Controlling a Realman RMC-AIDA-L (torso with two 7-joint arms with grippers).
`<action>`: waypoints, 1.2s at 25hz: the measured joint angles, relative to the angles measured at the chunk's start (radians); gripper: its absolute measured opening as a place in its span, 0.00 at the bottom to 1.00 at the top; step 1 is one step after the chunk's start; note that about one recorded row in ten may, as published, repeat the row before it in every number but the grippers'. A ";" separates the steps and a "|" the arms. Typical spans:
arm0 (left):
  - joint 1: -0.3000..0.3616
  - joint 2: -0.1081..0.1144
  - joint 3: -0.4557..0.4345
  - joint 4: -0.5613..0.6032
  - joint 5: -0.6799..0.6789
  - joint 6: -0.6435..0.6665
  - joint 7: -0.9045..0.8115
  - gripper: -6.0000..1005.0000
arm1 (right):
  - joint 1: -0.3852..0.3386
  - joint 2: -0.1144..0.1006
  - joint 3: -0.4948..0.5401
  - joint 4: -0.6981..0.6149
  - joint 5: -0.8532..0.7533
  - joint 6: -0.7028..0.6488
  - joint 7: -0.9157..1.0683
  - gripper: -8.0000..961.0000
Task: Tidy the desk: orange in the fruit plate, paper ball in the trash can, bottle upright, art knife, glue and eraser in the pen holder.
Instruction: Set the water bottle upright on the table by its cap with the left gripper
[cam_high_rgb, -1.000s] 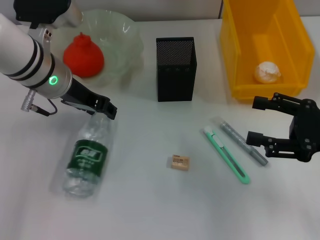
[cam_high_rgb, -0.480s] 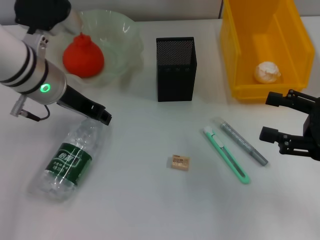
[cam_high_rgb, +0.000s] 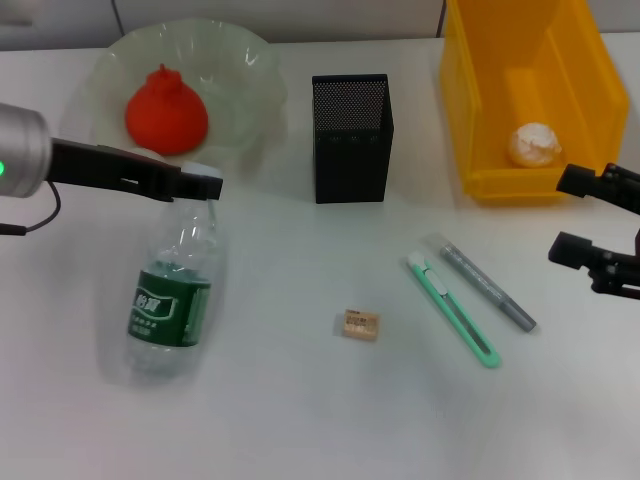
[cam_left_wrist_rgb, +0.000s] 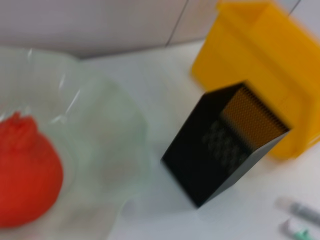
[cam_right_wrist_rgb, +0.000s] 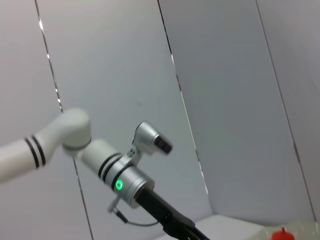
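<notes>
Since half a second ago the bottle (cam_high_rgb: 172, 300) has swung from a slant to nearly straight, its white cap end now up by the left gripper (cam_high_rgb: 198, 184), and the left arm has flattened out to reach in level from the left edge. That gripper is clamped on the bottle's cap, just in front of the fruit plate (cam_high_rgb: 250, 70), where the orange (cam_high_rgb: 166, 112) sits. The bottle's cap end is raised off the table (cam_high_rgb: 300, 400). The right gripper (cam_high_rgb: 600, 225) has drawn further to the right edge, fingers spread and holding nothing, in front of the trash can (cam_high_rgb: 480, 120) with the paper ball (cam_high_rgb: 535, 144) inside. The art knife (cam_high_rgb: 452, 310) and glue (cam_high_rgb: 488, 284) lie side by side, the eraser (cam_high_rgb: 360, 325) to their left, all in front of the pen holder (cam_high_rgb: 351, 140)
</notes>
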 joint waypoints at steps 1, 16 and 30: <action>0.017 0.000 -0.027 -0.004 -0.040 0.008 0.040 0.45 | 0.002 0.001 0.008 0.000 0.001 -0.008 0.008 0.88; 0.130 0.005 -0.335 -0.378 -0.576 0.147 0.763 0.44 | 0.034 0.032 0.059 0.050 0.067 -0.050 0.027 0.88; 0.084 0.000 -0.408 -0.829 -0.823 0.138 1.362 0.44 | 0.100 0.034 0.073 0.190 0.072 -0.020 -0.065 0.88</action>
